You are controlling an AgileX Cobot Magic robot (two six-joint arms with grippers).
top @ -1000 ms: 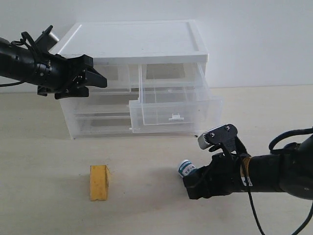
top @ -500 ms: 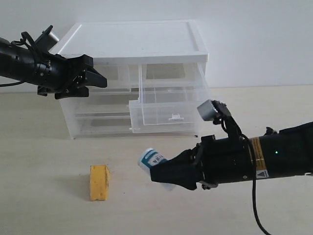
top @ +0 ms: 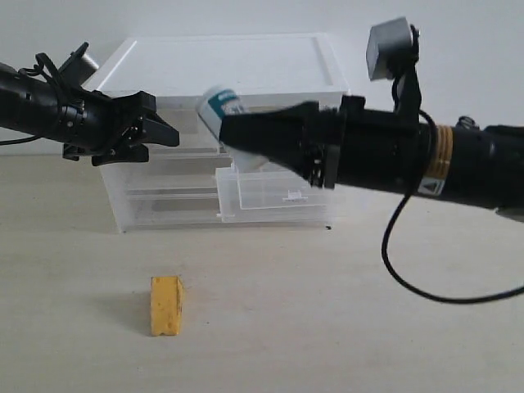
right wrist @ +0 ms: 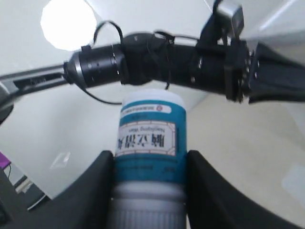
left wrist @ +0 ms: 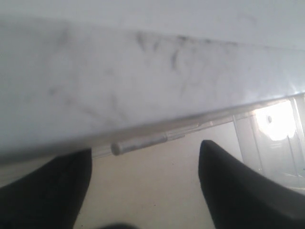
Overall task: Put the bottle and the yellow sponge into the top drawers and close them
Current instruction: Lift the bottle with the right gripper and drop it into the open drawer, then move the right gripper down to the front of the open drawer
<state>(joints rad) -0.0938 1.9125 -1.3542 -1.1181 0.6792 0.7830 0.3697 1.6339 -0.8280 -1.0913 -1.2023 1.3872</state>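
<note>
Exterior view: bright, even, diffuse light, sharp except for the moving right gripper and bottle. The yellow sponge [top: 166,305] throws a soft, faint shadow leftward on the table [top: 344,344]. Left wrist view: heavily out of focus, with a blown-out glare patch [left wrist: 275,121] at the right edge. Right wrist view: round overexposed lamp [right wrist: 66,24] upper left; bottle [right wrist: 150,138] label legible, lower frame blurred.

Open table [top: 344,327] surrounds the yellow sponge [top: 166,305], cabinet [top: 155,201] well apart.

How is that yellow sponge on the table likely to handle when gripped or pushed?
The yellow sponge, a small block, is probably light and may squash when gripped. Resting flat-sided on the table, it should slide rather than roll if pushed.
</note>
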